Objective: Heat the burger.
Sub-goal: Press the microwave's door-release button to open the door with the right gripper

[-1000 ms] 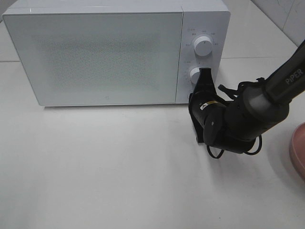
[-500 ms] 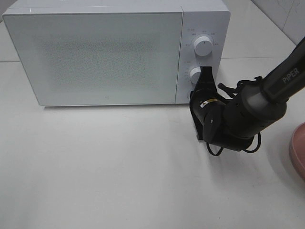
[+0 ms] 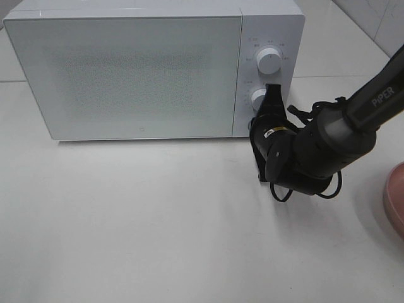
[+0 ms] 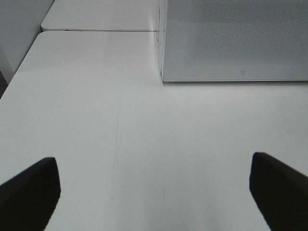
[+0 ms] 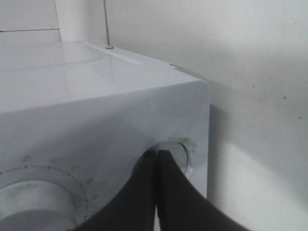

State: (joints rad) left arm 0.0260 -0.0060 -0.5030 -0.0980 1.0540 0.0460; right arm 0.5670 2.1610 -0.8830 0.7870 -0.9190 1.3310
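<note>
The burger is out of view. A white microwave [image 3: 145, 69] stands at the back of the table with its door closed. My right gripper [image 3: 273, 90] is shut, and its black fingertips rest against the lower knob [image 3: 257, 98] on the control panel. In the right wrist view the closed gripper [image 5: 157, 153] meets that knob [image 5: 182, 150] at the panel's corner. My left gripper [image 4: 154, 192] is open above bare table in front of the microwave [image 4: 231, 38], with nothing between its fingers.
An upper knob [image 3: 269, 61] sits above the lower one. The rim of a pink plate [image 3: 394, 199] shows at the right edge of the table. The white tabletop [image 3: 126, 214] stretches in front of the microwave.
The right arm has edged slightly toward the microwave, its shut fingertips staying at the lower knob. The door stays closed.
</note>
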